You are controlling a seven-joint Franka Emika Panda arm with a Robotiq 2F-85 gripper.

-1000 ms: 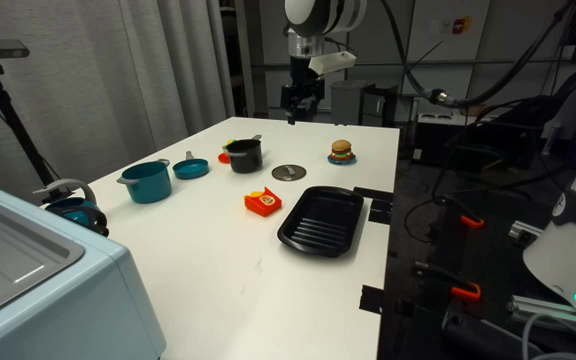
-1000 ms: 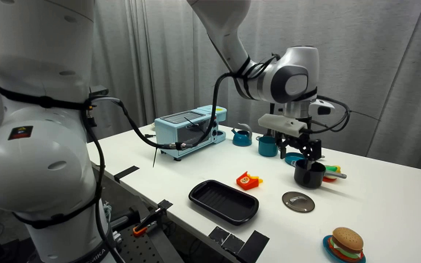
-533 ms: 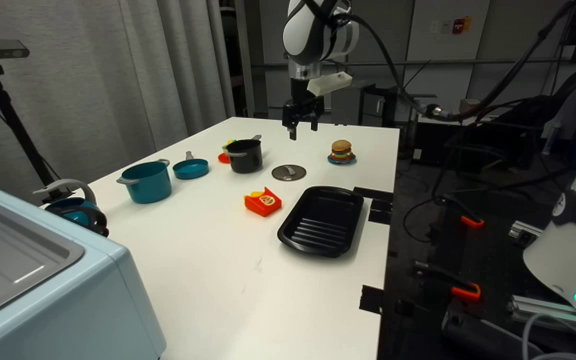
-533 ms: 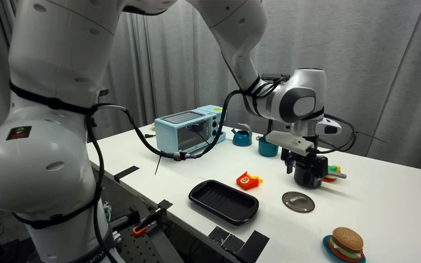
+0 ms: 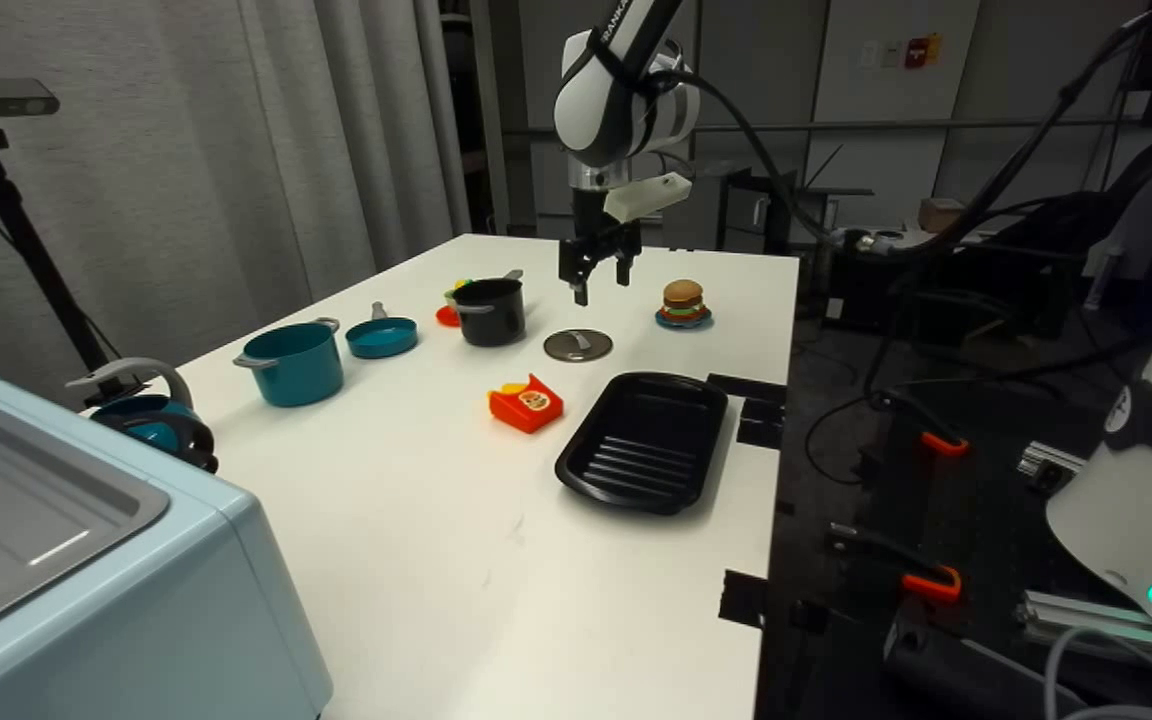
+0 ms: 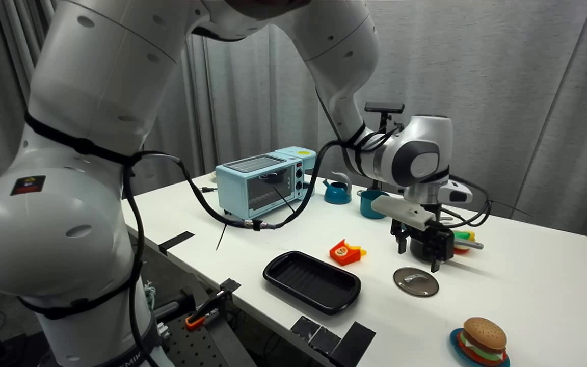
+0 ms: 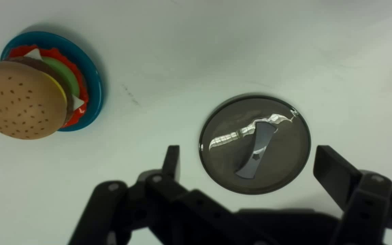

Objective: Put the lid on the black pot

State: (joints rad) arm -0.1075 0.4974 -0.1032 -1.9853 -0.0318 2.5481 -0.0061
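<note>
As I'm standing here watching, the robot's gripper (image 5: pixel 602 289) hangs above the table (image 5: pixel 416 520), totally unclenched, jaws spread wide. In the wrist view the lid (image 7: pixel 254 144) shows between them, lying flat on the table, and a toy burger (image 7: pixel 22 98) sits between nine and ten o'clock from it. In an exterior view the black pot (image 5: pixel 492 318) stands upright at nearly ten from the lid, toy fries (image 5: pixel 526 405) at about seven, black pan (image 5: pixel 644 435) at five

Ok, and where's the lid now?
In an exterior view, the lid lies on the table, right of the black pot and left of the toy burger. In the wrist view, it's right of the toy burger.
</note>
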